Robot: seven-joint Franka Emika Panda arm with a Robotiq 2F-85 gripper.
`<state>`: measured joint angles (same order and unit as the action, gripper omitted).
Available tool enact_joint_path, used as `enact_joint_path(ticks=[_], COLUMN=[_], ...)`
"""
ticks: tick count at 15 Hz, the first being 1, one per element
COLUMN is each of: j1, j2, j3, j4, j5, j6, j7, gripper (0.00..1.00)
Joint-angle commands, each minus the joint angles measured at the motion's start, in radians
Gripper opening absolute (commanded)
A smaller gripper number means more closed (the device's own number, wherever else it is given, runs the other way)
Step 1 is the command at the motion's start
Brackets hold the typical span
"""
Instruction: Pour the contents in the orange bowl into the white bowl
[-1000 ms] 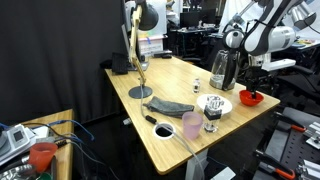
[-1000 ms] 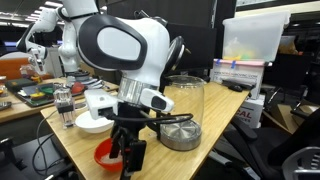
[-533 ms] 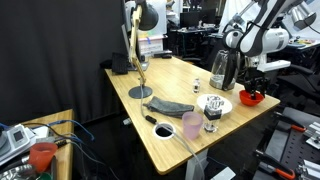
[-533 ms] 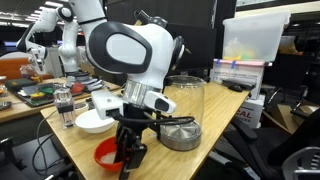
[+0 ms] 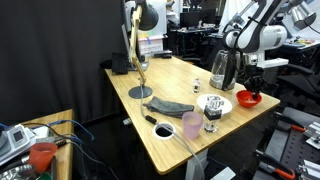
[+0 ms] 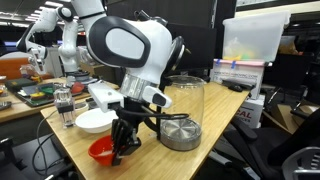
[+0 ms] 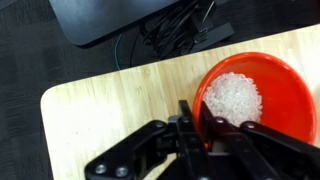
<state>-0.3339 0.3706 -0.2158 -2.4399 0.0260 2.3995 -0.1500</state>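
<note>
The orange bowl (image 7: 250, 95) holds a heap of white grains (image 7: 232, 97) and rests at a corner of the wooden table (image 7: 95, 115). It also shows in both exterior views (image 5: 249, 98) (image 6: 102, 150). My gripper (image 7: 196, 128) is shut on the bowl's rim, one finger inside and one outside. In both exterior views the gripper (image 5: 251, 88) (image 6: 122, 148) reaches down onto that bowl. The white bowl (image 5: 216, 104) (image 6: 95, 121) sits just beside the orange one.
A clear glass jug with a metal base (image 6: 183, 118) stands close to the orange bowl. A small glass (image 5: 212, 121), a pale pink cup (image 5: 192, 125), a dark cloth (image 5: 170, 107) and a desk lamp (image 5: 138, 60) share the table. The table edge lies right beside the bowl.
The gripper has closed from wide open onto the orange bowl's rim. The arm dropped slightly toward the bowl.
</note>
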Motion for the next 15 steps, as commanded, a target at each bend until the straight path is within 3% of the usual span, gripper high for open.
enact_joint_path(ticks=[1, 9, 15], j1=[-0.012, 0.000, 0.067], j2=[-0.035, -0.102, -0.301], j3=[0.013, 0.004, -0.022], j4=[-0.005, -0.026, -0.126], j5=[0.039, 0.056, -0.119], j6=[-0.050, -0.090, -0.037], j7=[-0.066, -0.100, 0.029], gripper=[0.02, 0.02, 0.02])
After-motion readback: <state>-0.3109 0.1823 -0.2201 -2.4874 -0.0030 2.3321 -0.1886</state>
